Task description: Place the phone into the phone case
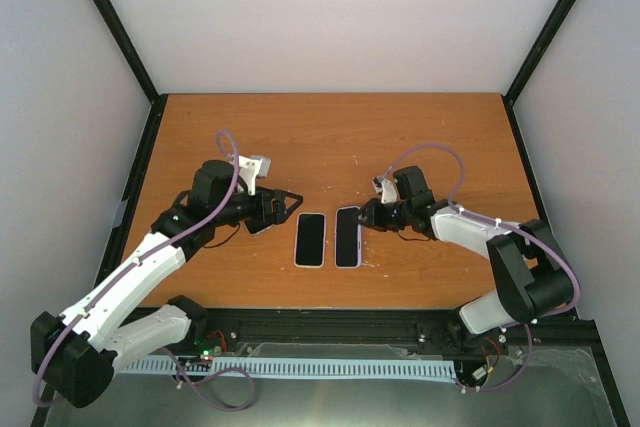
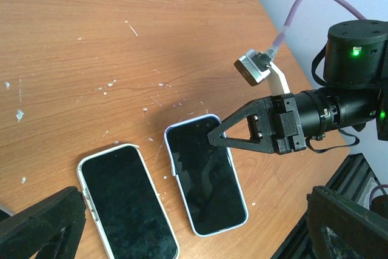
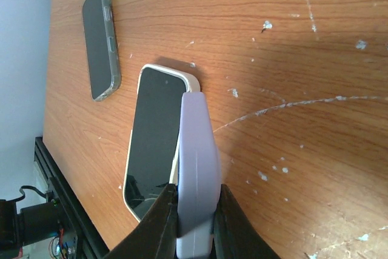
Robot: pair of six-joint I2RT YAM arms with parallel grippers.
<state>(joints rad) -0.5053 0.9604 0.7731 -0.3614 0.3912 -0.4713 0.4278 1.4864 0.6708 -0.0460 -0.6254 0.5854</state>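
Above: glossy black slab phone sits inside matte lilac rounded case; left gripper beside it gapes empty. Left wrist: white-rimmed phone left of case. Right wrist: right gripper pinches case's smooth wall

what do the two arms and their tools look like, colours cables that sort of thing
Both arms have white shell links between black joint housings. A lilac cable runs along the left arm; the right arm has one too. A small silver block sits at each wrist. The left tool and right tool are black with triangular open-frame fingers. Green lights glow on the right arm's joint.
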